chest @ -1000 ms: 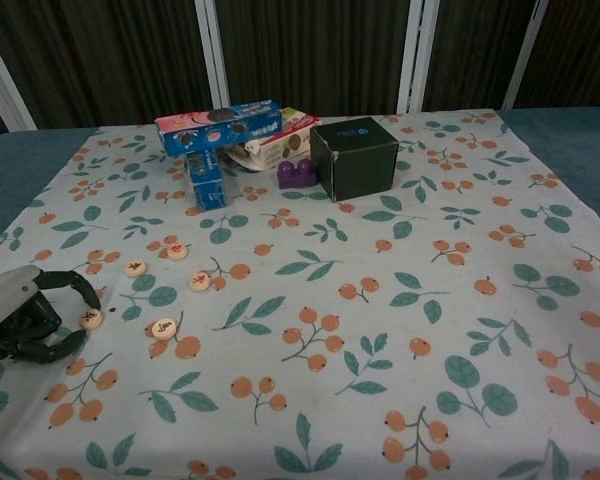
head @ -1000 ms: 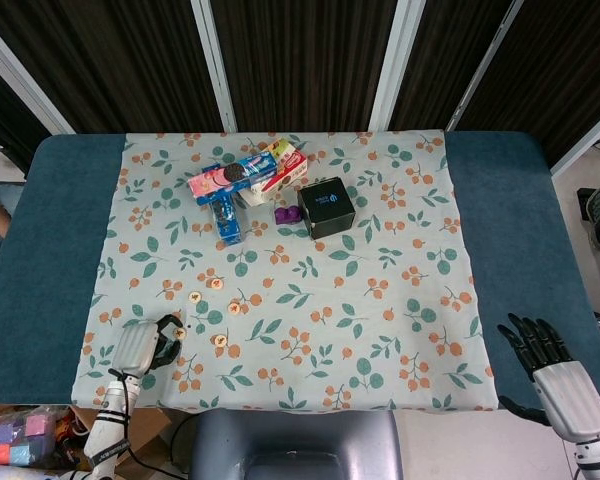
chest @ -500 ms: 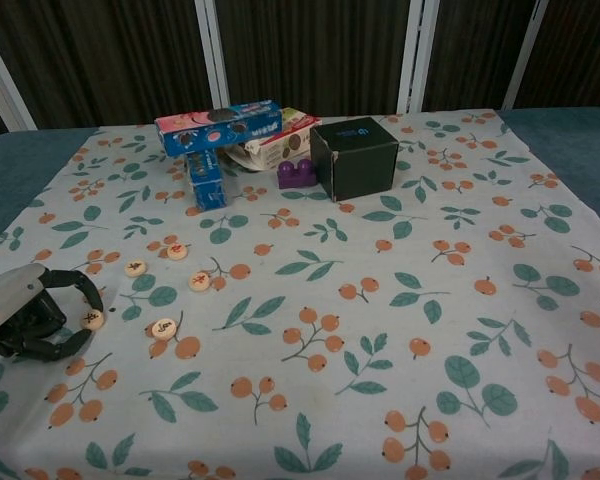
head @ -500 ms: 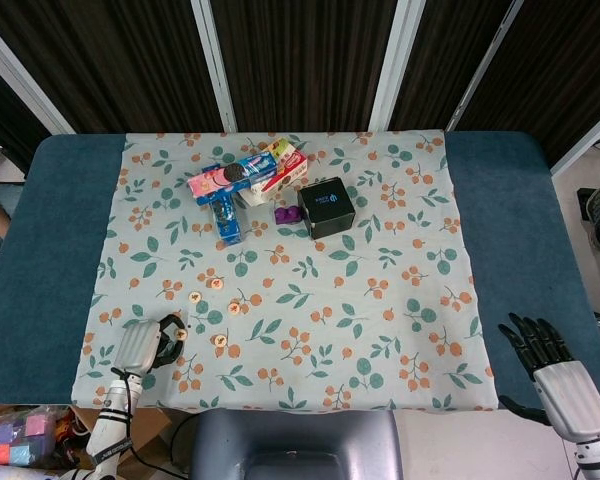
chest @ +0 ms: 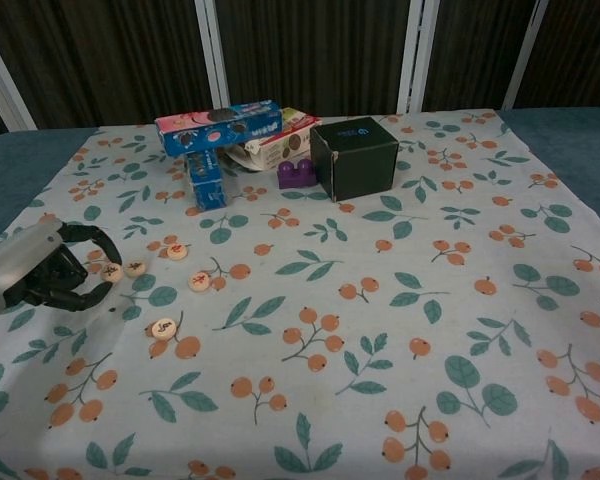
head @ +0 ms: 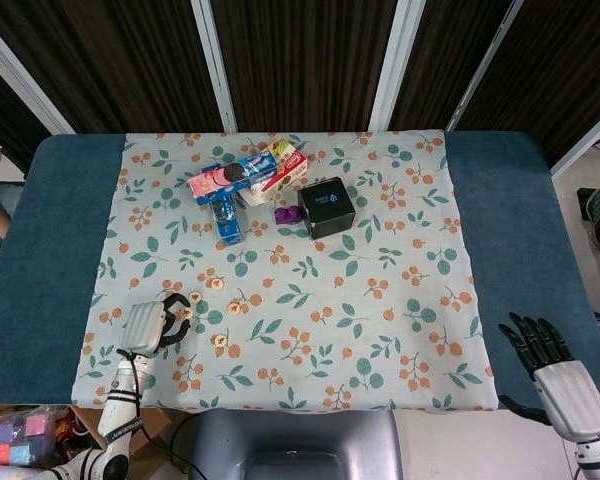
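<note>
Since a second ago, my left hand [chest: 42,272] has travelled from the near cloth edge toward 12 o'clock, carrying one round wooden game piece [chest: 111,271] with it; the other pieces lie where they did.

1. Left hand: fingers curled in a hook, thumb and fingertip clamped on that piece at its 3 o'clock side. I keep it low over the floral tablecloth [chest: 400,330] so the disc cannot drop far. The head view shows the same hand [head: 148,325] near the cloth's left margin.

2. Loose wooden pieces, flat, marked faces up: one [chest: 135,268] just beside the held piece at its 3 o'clock; one [chest: 177,251] farther toward 1 o'clock; one [chest: 199,282] at 3 o'clock of those; one [chest: 164,328] toward 5 o'clock of the hand, well apart.

3. Right hand [head: 555,372]: off the cloth at the table's near right corner, fingers spread, holding nothing; parked clear of the work.

4. Far cluster at 12 o'clock: Oreo box [chest: 219,126] lying across a smaller blue box [chest: 205,180]; red-and-white carton [chest: 280,143] behind; purple building brick [chest: 298,174] touching the black cube box [chest: 354,157] at its 9 o'clock.
</note>
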{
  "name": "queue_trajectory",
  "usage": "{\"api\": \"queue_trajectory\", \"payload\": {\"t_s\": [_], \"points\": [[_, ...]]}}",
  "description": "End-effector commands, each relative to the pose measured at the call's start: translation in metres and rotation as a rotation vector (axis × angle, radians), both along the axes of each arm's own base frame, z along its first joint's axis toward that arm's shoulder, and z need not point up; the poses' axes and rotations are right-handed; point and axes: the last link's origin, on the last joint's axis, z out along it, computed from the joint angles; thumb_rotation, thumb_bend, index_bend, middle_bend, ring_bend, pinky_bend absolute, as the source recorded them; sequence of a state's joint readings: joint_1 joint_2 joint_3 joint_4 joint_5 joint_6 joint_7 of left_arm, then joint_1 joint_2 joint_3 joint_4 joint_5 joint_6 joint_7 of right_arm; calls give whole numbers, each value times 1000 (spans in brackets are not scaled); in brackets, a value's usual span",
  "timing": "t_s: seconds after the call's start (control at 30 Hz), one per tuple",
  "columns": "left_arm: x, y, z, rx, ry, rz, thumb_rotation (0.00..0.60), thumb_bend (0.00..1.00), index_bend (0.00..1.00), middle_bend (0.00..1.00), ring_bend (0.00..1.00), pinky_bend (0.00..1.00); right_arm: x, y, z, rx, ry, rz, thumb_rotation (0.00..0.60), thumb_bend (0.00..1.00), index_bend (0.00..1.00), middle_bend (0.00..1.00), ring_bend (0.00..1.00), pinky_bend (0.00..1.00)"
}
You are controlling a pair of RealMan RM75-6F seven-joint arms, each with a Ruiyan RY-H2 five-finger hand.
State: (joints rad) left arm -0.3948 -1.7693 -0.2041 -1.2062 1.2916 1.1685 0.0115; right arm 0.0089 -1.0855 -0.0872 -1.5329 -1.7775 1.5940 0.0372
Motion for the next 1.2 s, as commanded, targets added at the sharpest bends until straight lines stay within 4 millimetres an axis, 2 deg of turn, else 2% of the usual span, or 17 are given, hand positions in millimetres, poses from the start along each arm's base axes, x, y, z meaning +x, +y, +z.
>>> {"api": "queue_trajectory", "payload": {"t_s": [0.03,0.23,0.47,1.2], "points": [[8,13,-3,6,-3,12,600,408,494,1000,1000,1000,0,0,0,-1,-1,-1,600,142,0,0,0,0],[16,28,-10,-3,-8,37,600,407,487,1000,1000,1000,-1,-1,1,-4,0,-5,600,142,0,0,0,0],[15,39,-15,-6,30,58,600,409,482,1000,1000,1000,0,0,2,-11,-3,-4,600,142,0,0,0,0],[10,41,-16,-23,73,67,600,412,426,1000,1000,1000,-1,0,3,-15,-4,-7,600,142,0,0,0,0]]}}
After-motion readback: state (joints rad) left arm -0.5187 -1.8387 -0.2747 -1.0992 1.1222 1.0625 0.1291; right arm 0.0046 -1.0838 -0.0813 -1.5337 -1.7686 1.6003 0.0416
